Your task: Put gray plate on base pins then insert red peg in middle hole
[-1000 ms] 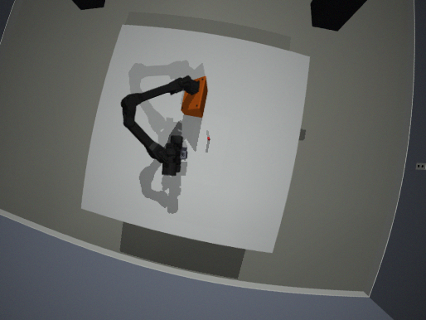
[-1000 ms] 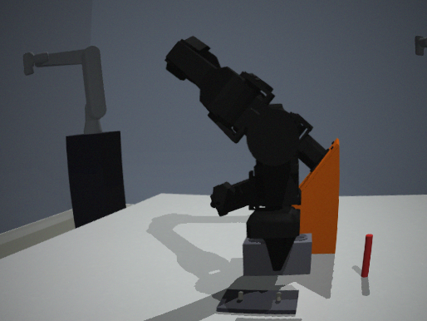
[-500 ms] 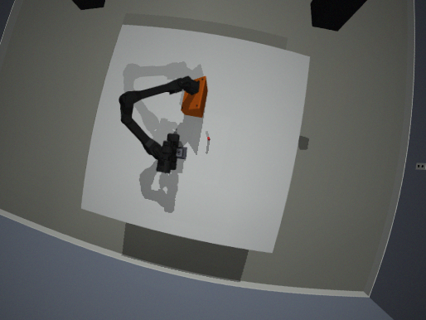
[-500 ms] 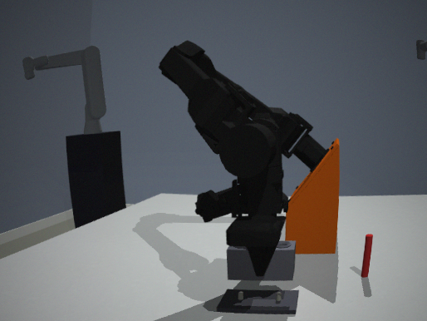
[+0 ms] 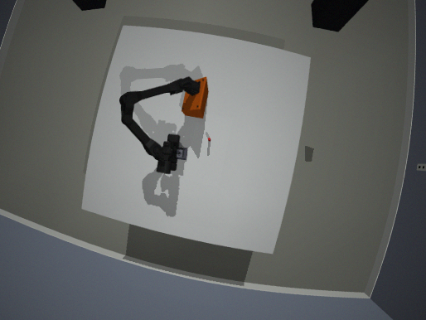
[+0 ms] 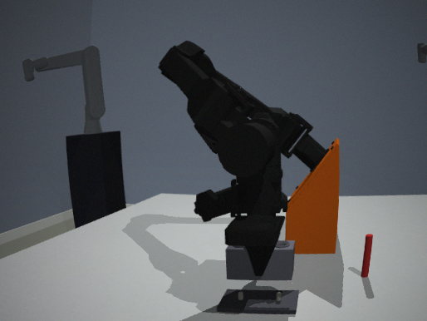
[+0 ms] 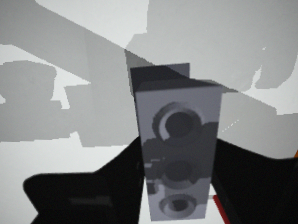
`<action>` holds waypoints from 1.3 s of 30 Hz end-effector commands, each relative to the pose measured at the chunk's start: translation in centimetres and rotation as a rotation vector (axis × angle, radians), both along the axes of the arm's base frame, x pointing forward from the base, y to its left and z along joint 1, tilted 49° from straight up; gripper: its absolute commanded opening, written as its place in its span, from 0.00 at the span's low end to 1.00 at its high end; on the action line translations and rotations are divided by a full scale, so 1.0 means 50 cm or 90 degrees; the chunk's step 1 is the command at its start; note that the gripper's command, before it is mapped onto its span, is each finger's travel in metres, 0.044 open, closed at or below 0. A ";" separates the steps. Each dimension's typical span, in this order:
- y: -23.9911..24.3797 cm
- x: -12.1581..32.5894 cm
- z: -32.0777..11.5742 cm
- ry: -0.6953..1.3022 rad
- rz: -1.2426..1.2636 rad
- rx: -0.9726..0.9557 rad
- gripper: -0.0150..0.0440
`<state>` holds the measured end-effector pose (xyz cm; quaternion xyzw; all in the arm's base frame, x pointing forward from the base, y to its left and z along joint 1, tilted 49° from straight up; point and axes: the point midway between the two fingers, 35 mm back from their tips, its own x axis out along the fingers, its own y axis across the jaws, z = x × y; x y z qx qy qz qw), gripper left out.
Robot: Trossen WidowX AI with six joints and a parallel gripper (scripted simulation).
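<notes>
Your pincer (image 6: 258, 266) pinches the gray plate (image 6: 237, 263), hanging just above the base (image 6: 257, 303) and its two pins (image 6: 240, 295); only your wrist view shows its three holes. The red peg (image 6: 366, 254) stands at 3 o'clock on the table (image 6: 104, 266)

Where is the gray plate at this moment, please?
In the exterior view the gray plate hangs in the gripper directly above the dark base and its two pins, not yet touching them, with the red peg standing to its right.
</notes>
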<state>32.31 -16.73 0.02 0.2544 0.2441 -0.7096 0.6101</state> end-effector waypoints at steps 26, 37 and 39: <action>-0.052 -0.006 -0.039 0.001 0.002 -0.003 0.25; -0.058 -0.005 -0.040 -0.005 0.001 -0.003 0.25; -0.058 -0.005 -0.040 -0.005 0.001 -0.003 0.25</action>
